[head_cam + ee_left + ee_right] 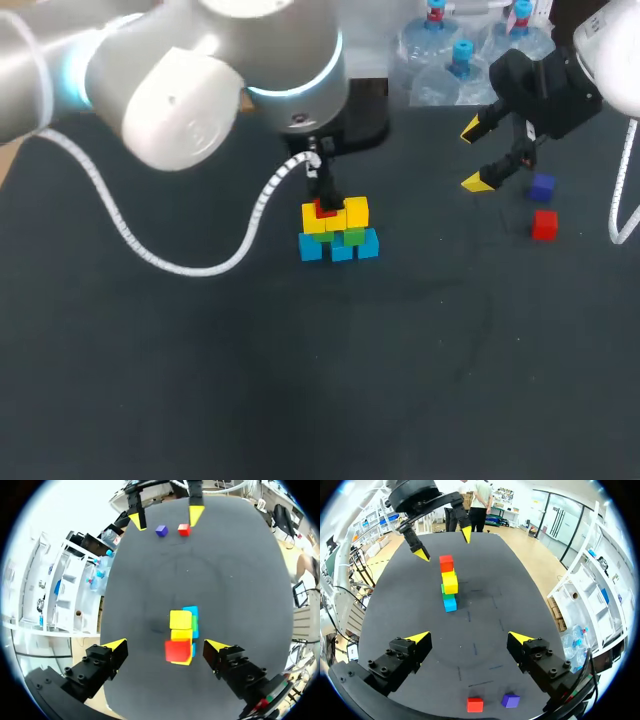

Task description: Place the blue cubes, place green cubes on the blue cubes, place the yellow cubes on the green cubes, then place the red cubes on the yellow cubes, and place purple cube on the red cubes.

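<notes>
Midway through: near the middle of the table, blue cubes carry green cubes and yellow cubes. One red cube sits on top, directly below the left tool, whose fingers stand open and clear of it. Left to do, by this reading, are the second red cube and the purple cube, both loose near the right edge just beside the right tool, likewise open and empty.

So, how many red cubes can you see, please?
2: one red cube atop the yellow cubes, another red cube loose beside the purple cube; the stack might hide more.
</notes>
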Tool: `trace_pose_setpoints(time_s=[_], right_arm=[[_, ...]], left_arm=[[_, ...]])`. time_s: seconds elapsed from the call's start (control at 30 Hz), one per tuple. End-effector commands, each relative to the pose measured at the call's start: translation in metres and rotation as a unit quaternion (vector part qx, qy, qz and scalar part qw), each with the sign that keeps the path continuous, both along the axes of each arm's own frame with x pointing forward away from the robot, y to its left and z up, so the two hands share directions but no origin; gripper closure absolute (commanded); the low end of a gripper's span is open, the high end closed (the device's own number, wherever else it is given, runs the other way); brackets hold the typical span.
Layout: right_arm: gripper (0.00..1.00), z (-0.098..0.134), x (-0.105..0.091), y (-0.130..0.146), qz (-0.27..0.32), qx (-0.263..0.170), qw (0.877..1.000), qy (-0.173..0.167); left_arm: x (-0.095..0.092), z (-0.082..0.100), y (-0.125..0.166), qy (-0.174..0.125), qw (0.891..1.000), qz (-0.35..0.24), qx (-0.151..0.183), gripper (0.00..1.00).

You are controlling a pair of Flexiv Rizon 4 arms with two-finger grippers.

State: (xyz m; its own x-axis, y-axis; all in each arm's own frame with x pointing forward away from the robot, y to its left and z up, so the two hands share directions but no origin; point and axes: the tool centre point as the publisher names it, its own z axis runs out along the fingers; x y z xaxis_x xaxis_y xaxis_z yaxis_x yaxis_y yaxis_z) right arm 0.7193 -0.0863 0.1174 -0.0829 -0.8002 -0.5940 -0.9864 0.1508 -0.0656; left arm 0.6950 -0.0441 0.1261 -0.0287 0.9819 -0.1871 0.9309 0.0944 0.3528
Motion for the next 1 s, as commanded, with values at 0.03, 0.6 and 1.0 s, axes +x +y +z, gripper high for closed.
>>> trace_pose_setpoints(time_s=[0.03,0.6,1.0], right_arm=[[0.00,0.000,0.000,0.000,0.000,0.000,1.000,0.000],[0.00,0.000,0.000,0.000,0.000,0.000,1.000,0.000],[0.00,0.000,0.000,0.000,0.000,0.000,1.000,0.000]], left_arm=[[0.000,0.002,0.011,0.018,0.997,-0.040,-0.058,0.00],[-0.029,0.002,0.067,0.045,0.992,-0.017,-0.114,0.00],[-0.035,0.006,0.098,-0.023,0.968,-0.027,-0.247,0.00]])
